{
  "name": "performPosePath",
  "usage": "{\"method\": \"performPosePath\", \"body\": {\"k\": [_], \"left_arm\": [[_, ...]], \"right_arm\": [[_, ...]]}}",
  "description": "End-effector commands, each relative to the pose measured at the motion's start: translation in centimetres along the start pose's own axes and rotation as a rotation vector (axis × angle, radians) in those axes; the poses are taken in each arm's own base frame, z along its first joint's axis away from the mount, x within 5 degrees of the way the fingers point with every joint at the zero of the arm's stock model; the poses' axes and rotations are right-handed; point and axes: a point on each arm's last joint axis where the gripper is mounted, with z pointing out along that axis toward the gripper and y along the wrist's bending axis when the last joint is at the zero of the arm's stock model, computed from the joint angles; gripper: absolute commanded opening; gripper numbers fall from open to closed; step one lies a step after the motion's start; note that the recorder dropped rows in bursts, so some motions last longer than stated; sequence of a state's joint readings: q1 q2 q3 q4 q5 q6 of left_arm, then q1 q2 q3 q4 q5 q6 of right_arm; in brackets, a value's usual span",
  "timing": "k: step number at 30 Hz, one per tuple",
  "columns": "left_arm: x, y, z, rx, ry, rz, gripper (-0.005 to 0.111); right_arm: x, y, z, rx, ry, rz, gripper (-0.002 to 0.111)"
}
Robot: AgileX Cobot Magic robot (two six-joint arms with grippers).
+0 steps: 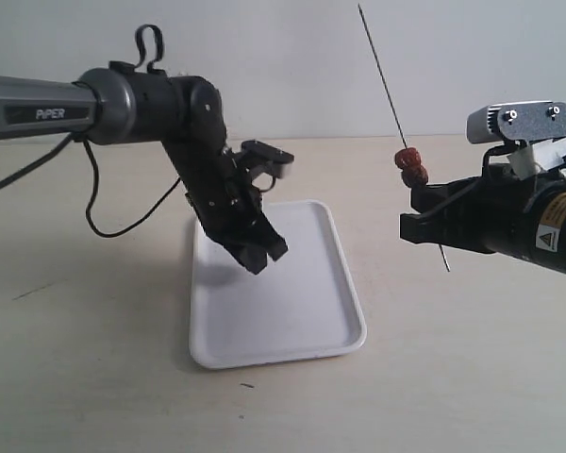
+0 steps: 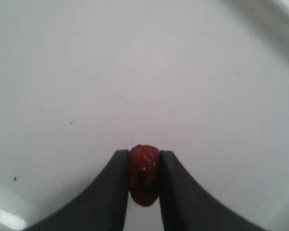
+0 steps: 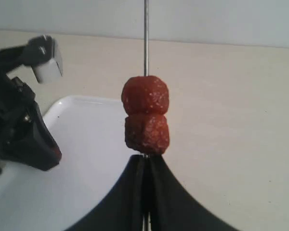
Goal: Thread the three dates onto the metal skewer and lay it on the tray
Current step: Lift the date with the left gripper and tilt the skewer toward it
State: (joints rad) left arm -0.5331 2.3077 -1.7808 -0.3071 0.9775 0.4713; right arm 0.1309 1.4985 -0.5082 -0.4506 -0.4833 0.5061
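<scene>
Tilting downward — left gripper (image 1: 264, 257), date (image 2: 143, 175) pinched

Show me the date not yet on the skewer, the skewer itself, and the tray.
Third date (image 2: 144, 173), left wrist view, its front face.
Metal skewer (image 3: 146, 38), right wrist view, bare upper shaft.
Tray (image 1: 292, 311), exterior view, bare floor.

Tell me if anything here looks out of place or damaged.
Nothing stands out. The right gripper holds the skewer nearly upright, two dates stacked just above its jaws. The left gripper pinches the third date over the tray, which shows only a few tiny dark specks.
</scene>
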Motion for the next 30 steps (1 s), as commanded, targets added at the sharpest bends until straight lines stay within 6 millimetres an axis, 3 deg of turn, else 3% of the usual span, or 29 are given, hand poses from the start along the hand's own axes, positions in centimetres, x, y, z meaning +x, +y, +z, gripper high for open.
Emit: {"method": "performPosePath", "body": {"k": [1, 3, 5, 9, 14, 20, 30], "left_arm": [[0.2, 1.6, -3.9, 0.273, -0.14, -0.075, 0.021], [0.6, 2.6, -5.4, 0.464, -0.224, -0.094, 0.021], [0.7, 4.3, -6.7, 0.533, -0.34, -0.121, 0.021], [1.9, 7.8, -8.6, 0.555, -0.446, -0.244, 0.021], [3.1, 10.1, -9.4, 0.542, -0.481, -0.307, 0.021], [3.3, 10.5, -9.6, 0.545, -0.481, -0.334, 0.02], [3.2, 10.4, -9.5, 0.566, -0.461, -0.407, 0.02]], "right_arm": [[0.2, 0.0, -0.2, -0.003, 0.033, -0.051, 0.0], [0.6, 0.1, -0.2, -0.011, 0.075, -0.066, 0.0], [1.1, 0.2, -0.3, -0.03, 0.124, -0.103, 0.0], [2.1, 0.8, -0.5, -0.124, 0.224, -0.27, 0.0], [2.9, 1.0, -0.7, -0.185, 0.302, -0.456, 0.0], [3.5, 0.6, -0.9, -0.201, 0.367, -0.652, 0.0], [2.7, 0.2, -0.2, -0.17, 0.363, -0.728, 0.0]]}}
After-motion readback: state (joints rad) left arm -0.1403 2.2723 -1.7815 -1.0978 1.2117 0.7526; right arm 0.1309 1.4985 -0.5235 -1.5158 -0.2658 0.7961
